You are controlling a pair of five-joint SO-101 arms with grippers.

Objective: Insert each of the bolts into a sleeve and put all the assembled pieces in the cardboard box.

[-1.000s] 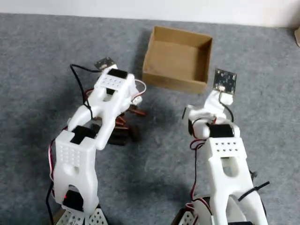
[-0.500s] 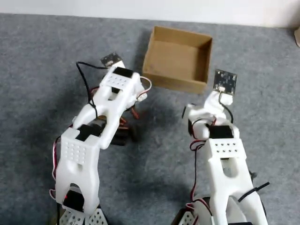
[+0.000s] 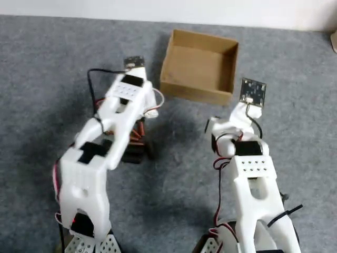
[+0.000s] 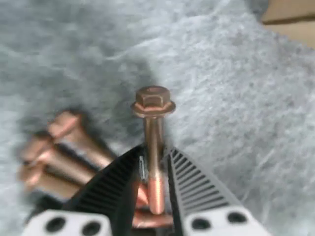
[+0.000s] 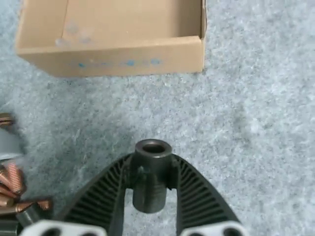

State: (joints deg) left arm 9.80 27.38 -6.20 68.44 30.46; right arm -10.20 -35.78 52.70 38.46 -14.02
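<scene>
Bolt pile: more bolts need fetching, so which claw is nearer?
Left. The left claw, holding a bolt, is close by the bolt pile; the right claw, holding a sleeve, sits well apart.

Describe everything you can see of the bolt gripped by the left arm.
The bolt looks like copper-coloured metal, with a hexagonal head on a round flange and a slim, straight shank. The left arm's black ribbed jaws are shut on the shank from both sides. The head and upper shank stick out past their tips, and the other end sits back between them. It is held over the grey felt-like mat, next to a heap of similar bolts. Only the jaws visibly touch it.
</scene>
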